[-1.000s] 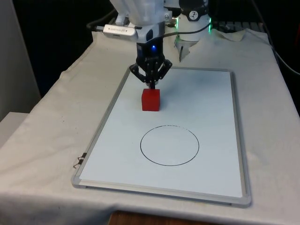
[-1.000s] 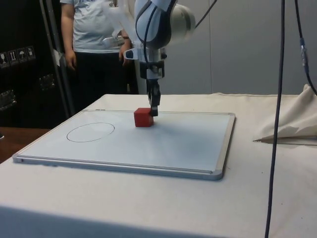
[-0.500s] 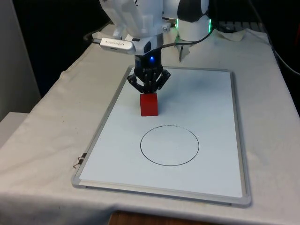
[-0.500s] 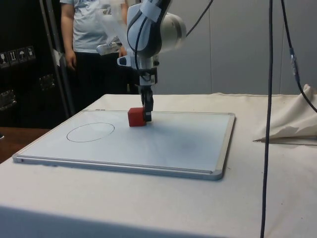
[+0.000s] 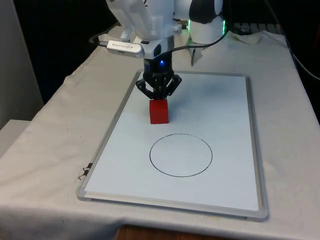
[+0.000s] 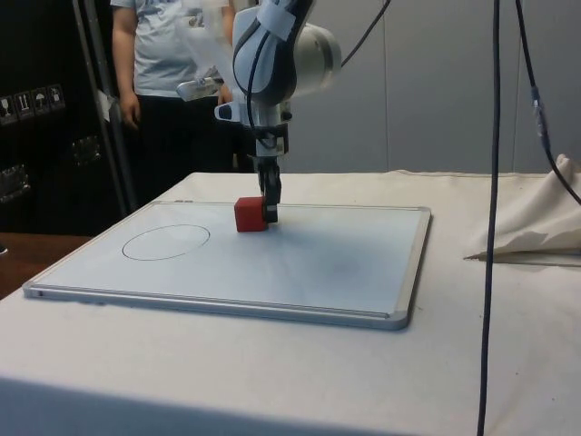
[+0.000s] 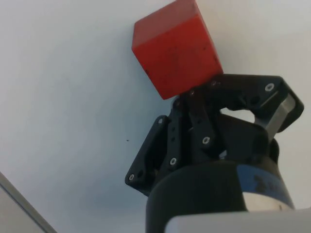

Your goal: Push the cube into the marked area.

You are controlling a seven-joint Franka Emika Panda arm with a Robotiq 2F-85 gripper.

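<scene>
The gripper (image 5: 159, 96) stands upright over the whiteboard (image 5: 225, 150), its fingertips down at the board's surface and its two fingers drawn together with nothing between them. The red cube (image 5: 159, 111) sits directly ahead of the fingertips, on the side away from the robot's base, and touches them: in the wrist view the closed fingers (image 7: 197, 104) press against one face of the cube (image 7: 176, 46), near its middle, and the cube sits square to them. From the side, the gripper (image 6: 270, 211) meets the cube (image 6: 250, 214) low on its rear face.

The drawn circle (image 5: 181, 155) lies beyond the cube, farther from the gripper, with a strip of bare board between the cube and the circle's near edge. The cube rests flat on the board, wholly outside the line.

A person (image 6: 168, 64) stands behind the table, past the gripper in the side view.
</scene>
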